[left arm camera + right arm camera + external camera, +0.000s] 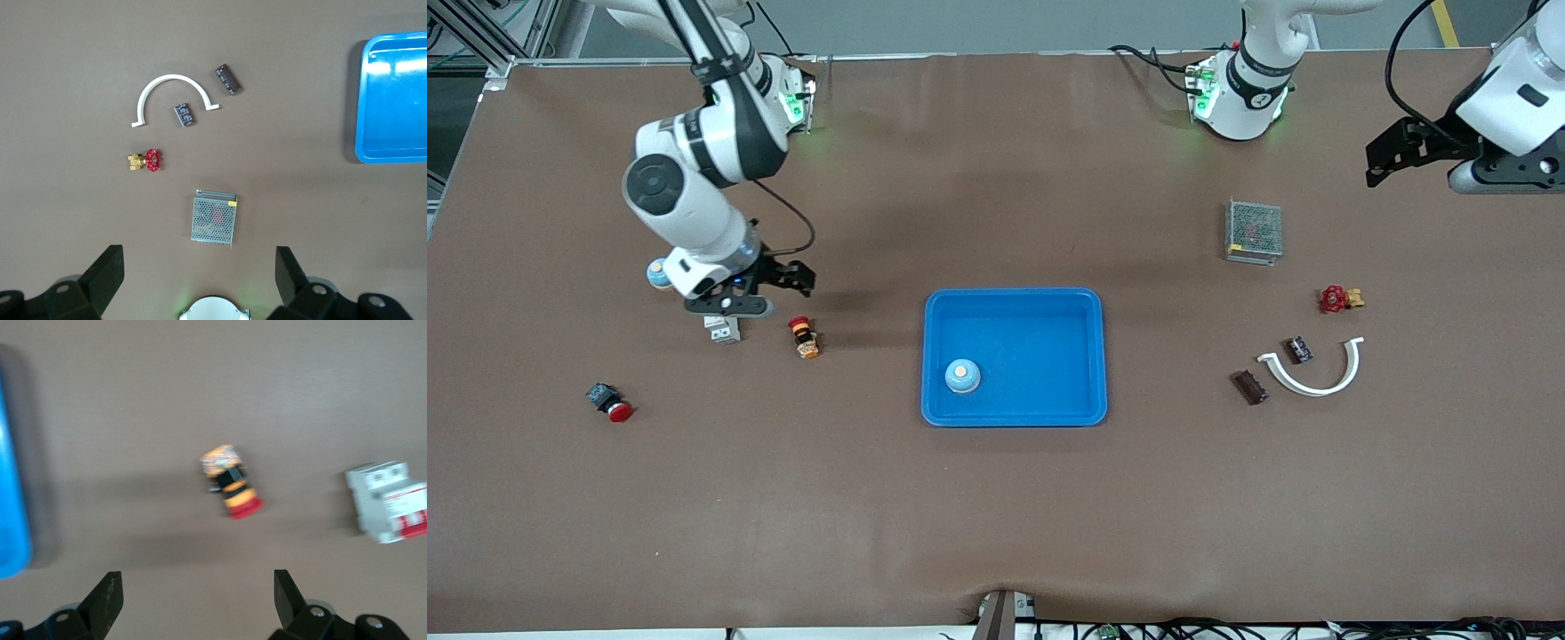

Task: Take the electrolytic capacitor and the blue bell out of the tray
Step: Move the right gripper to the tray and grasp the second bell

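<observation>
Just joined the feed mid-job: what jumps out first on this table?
The blue tray at the table's middle stands out, with a small blue bell in its corner nearest the camera, toward the right arm's end. The right gripper, open and empty, hangs over the table beside a red-capped push button. The left gripper, also open, waits high over its end, above a metal mesh box.
</observation>
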### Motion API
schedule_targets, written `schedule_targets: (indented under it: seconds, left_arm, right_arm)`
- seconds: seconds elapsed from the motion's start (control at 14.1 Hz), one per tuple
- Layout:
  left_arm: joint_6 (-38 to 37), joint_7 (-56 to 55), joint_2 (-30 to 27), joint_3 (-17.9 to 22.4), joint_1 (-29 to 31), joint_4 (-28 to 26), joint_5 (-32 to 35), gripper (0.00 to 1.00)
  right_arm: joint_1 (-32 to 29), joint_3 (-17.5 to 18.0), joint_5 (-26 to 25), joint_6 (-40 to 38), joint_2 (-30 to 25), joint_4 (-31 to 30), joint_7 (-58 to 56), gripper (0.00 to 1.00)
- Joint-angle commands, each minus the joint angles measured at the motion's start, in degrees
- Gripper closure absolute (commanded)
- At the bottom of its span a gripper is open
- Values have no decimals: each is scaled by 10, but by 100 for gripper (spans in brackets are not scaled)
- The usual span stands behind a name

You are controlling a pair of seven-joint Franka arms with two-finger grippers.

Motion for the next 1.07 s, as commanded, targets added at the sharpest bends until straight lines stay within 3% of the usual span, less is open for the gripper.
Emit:
schedule_targets:
  seconds: [0.0,0.21,1.0]
  left_arm:
    - [19,7,-8,-29,32,-13,-5,0]
    - [20,3,-7,-31,38,-12,-7,0]
    - [24,8,-1,-33,38,-6,-1,0]
  right_arm:
    - [55,-8,8,-19,44,65,90,0]
    - [90,-8,7,-20,100,132,158,0]
    - [132,-9,1,-33,331,405,174,0]
